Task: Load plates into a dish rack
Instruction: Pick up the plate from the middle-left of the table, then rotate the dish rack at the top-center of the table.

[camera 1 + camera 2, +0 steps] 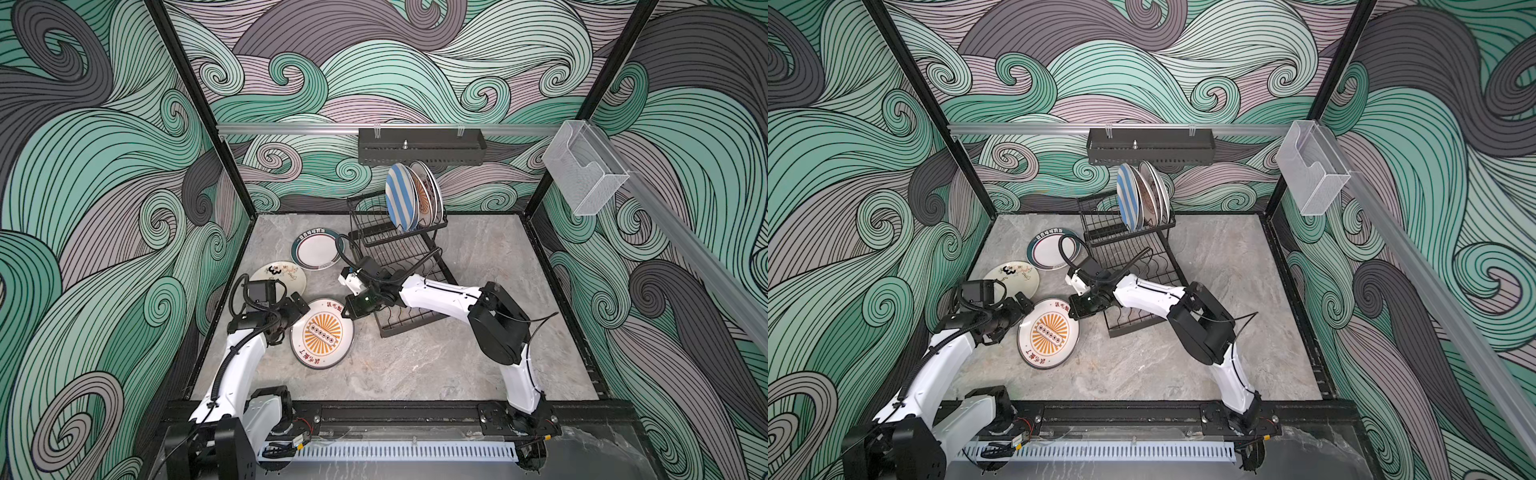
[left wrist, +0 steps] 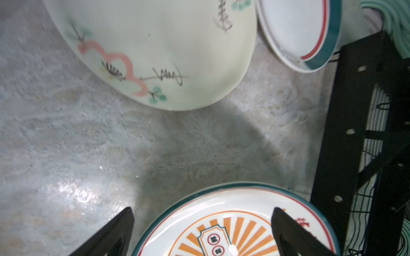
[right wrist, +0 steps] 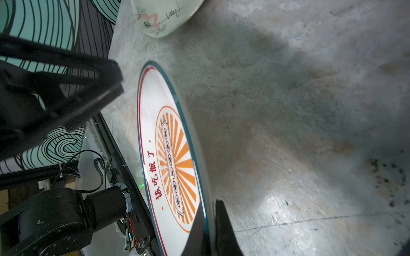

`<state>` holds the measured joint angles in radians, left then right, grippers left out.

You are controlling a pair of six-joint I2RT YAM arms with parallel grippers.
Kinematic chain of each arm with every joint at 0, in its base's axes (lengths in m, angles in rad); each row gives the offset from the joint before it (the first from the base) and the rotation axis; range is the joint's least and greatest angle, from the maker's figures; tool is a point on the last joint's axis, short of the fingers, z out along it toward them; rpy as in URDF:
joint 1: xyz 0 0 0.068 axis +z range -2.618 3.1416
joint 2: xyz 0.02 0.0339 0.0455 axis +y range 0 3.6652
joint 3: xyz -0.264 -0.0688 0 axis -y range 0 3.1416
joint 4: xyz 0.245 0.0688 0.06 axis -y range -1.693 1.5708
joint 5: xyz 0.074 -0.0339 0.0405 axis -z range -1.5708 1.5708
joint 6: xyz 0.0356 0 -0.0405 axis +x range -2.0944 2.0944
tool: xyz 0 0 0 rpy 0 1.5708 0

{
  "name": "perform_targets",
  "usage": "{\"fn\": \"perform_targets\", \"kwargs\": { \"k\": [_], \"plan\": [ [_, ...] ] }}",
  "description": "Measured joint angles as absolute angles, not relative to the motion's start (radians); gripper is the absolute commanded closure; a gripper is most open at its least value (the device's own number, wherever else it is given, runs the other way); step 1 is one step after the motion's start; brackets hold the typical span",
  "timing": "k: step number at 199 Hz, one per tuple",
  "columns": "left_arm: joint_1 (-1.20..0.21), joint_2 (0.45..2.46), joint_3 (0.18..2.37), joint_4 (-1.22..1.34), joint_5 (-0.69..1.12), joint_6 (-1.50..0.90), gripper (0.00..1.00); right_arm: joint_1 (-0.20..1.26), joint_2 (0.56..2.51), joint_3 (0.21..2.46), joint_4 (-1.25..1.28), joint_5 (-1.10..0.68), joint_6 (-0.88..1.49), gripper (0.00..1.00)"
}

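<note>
An orange-sunburst plate [image 1: 322, 332] [image 1: 1048, 332] is held up above the grey table, left of the black wire dish rack [image 1: 399, 253]. My right gripper [image 1: 348, 309] [image 3: 209, 230] is shut on this plate's [image 3: 168, 155] rim nearest the rack, one finger on its face and one beneath. My left gripper [image 1: 296, 309] [image 2: 202, 209] is open at the plate's [image 2: 221, 223] opposite rim, holding nothing. A teal-rimmed white plate [image 1: 318, 251] [image 2: 310, 33] and a whitish plate with dark and pink markings [image 1: 278, 276] [image 2: 155, 55] lie flat farther back. A blue-striped plate [image 1: 401, 199] and others [image 1: 430, 195] stand in the rack's upper tier.
A black perforated shelf [image 1: 422, 145] hangs on the back wall above the rack. A clear plastic box [image 1: 584, 174] is fixed to the right rail. Patterned walls enclose the table on three sides. Bare tabletop [image 1: 478, 353] lies right of the sunburst plate.
</note>
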<state>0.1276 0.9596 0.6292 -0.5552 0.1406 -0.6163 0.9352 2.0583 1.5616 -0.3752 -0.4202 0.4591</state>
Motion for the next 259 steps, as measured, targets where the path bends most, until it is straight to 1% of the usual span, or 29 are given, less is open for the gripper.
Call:
{"fn": "perform_targets", "kwargs": {
  "k": [29,55,79,108,136,161,200,235,259],
  "plan": [
    [0.128,0.930,0.684,-0.549,0.117,-0.582,0.01,0.929,1.972,1.545,-0.424,-0.364,0.438,1.00],
    [0.128,0.964,0.691,-0.496,0.100,-0.558,0.01,0.913,1.857,1.531,-0.466,-0.322,0.414,1.00],
    [0.128,1.070,0.699,-0.447,0.079,-0.542,0.01,0.891,1.747,1.529,-0.525,-0.286,0.385,1.00],
    [0.128,1.236,0.778,-0.431,0.043,-0.532,0.01,0.847,1.592,1.538,-0.637,-0.211,0.344,1.00],
    [0.128,1.340,0.786,-0.374,0.029,-0.530,0.01,0.805,1.491,1.644,-0.783,-0.096,0.290,1.00],
    [0.128,1.427,0.805,-0.371,0.027,-0.519,0.01,0.761,1.441,1.737,-0.842,-0.013,0.250,1.00],
    [0.128,1.479,0.817,-0.336,0.037,-0.506,0.01,0.689,1.472,1.892,-0.910,0.086,0.204,1.00],
    [0.128,1.527,0.817,-0.312,0.061,-0.497,0.01,0.675,1.608,2.100,-0.959,0.215,0.142,1.00],
    [0.128,1.551,0.819,-0.279,0.088,-0.489,0.02,0.673,1.684,2.188,-0.974,0.281,0.121,1.00]
  ]
}}
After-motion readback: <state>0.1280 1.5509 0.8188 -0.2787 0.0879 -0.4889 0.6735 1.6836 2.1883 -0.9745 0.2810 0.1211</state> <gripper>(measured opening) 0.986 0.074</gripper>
